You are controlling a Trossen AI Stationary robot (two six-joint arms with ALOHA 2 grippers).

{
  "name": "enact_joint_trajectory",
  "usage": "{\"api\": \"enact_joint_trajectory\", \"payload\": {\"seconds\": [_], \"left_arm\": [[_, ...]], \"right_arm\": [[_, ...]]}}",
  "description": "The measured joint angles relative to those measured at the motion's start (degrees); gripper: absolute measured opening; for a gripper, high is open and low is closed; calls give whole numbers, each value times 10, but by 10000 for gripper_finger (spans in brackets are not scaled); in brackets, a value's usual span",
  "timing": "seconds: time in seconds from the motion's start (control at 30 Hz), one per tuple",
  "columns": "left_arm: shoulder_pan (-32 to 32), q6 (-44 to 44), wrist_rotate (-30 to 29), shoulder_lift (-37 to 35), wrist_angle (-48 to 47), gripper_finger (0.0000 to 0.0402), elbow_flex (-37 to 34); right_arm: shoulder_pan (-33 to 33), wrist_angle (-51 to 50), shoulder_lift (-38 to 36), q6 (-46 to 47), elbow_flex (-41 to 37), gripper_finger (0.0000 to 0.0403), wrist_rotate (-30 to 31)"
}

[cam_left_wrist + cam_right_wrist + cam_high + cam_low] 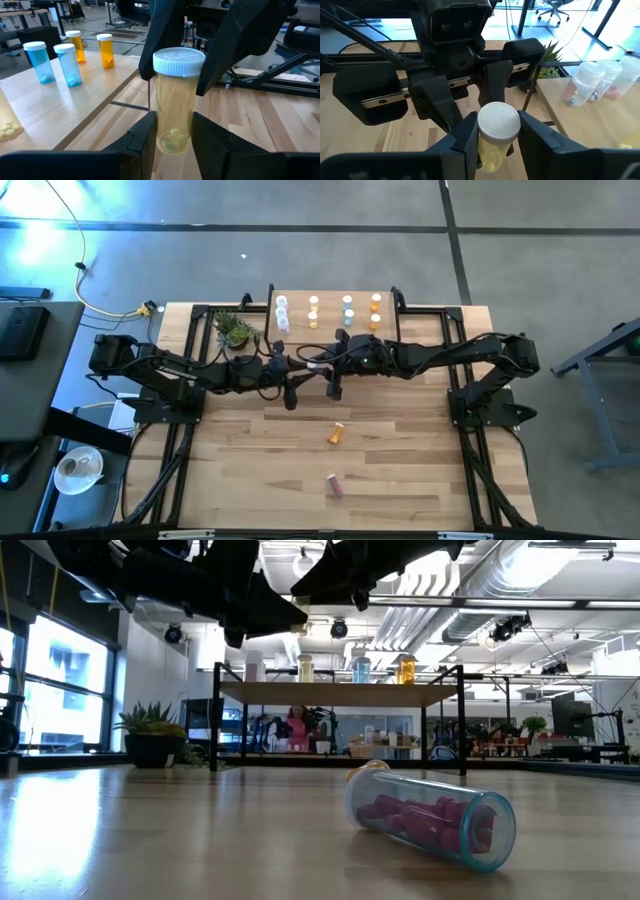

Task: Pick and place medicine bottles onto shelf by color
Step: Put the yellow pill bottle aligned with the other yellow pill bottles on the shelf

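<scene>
A pale wooden bench [400,470] fills the high view, with grey floor around it and a small potted plant [234,330] at upper left of the boards. At top centre stands the shelf [330,298], already carrying bottles in colour columns: clear-white, yellow, blue, orange. Both arms meet just below it, at frame centre. In the left wrist view a yellow bottle [175,100] stands upright between the left gripper [172,137], whose jaws clasp its lower body, and the right gripper [172,65], whose jaws close on it just under the white cap. The right wrist view shows the same double hold from the other side. This looks like a handover in mid-air. Two bottles lie on the bench lower centre: an orange bottle [336,434] and a purple bottle [335,485].

The risk is timing: if either arm pulls away while both jaws remain clenched, the bottle could twist, slip out, or drop and roll.
</scene>
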Motion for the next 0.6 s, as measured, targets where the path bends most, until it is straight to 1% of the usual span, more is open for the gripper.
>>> {"api": "enact_joint_trajectory", "payload": {"seconds": [0.2,0.37,0.43,0.5,0.6], "left_arm": [[0,0,52,0,-1,137,0],[0,-3,52,0,-5,179,0],[-1,-19,49,0,-11,195,0],[0,-40,48,-3,-15,207,0],[2,-40,49,-22,-30,215,0]], "right_arm": [[0,-7,0,11,0,100,-5],[0,-10,0,18,0,99,-2],[0,-16,0,19,0,99,1],[0,-22,0,19,0,99,6],[0,-29,0,19,0,99,15]]}}
